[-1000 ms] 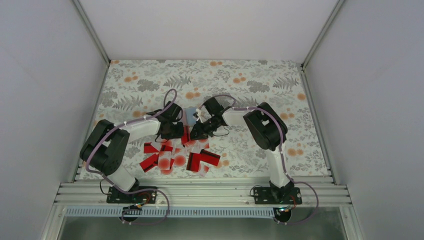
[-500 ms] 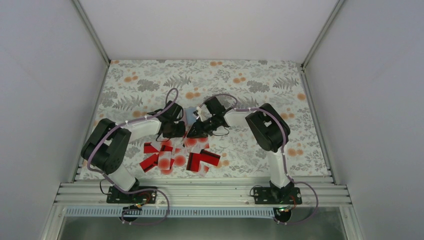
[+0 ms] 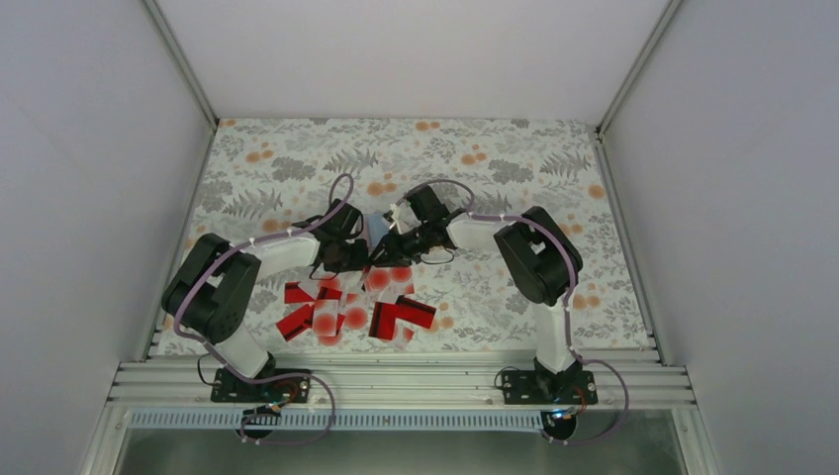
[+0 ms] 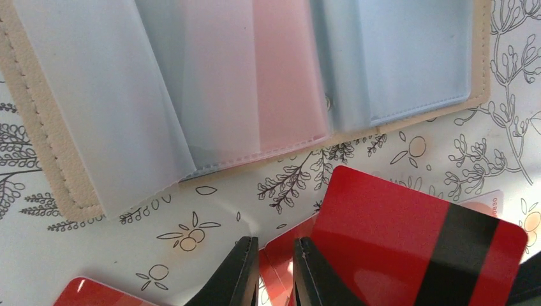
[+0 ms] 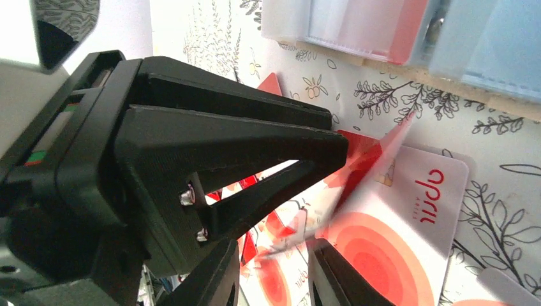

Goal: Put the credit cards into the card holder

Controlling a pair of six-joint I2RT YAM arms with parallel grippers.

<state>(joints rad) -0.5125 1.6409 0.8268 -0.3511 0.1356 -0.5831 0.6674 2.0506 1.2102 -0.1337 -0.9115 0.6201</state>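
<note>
The card holder (image 4: 96, 127) lies open, tan-edged, with blue-grey sleeves and a pinkish card showing through one sleeve. In the top view the card holder (image 3: 374, 228) sits just behind both grippers. Several credit cards (image 3: 351, 312), red ones and white ones with red dots, lie scattered in front. My left gripper (image 4: 275, 242) hovers over a red card (image 4: 408, 236), its jaws closed on another. My right gripper (image 5: 275, 245) is open; a blurred, tilted card (image 5: 376, 166) stands just beyond its jaws, held by my left gripper above a white card (image 5: 408, 210).
The left gripper's black body (image 5: 223, 146) fills the left of the right wrist view, very close to my right fingers. The two grippers (image 3: 348, 255) (image 3: 388, 249) nearly touch over the floral mat (image 3: 495, 168). White walls enclose the mat.
My right gripper's jaws have widened and it has shifted slightly left and back toward the card holder. The card beyond its fingers now looks blurred. The left arm has barely moved.
</note>
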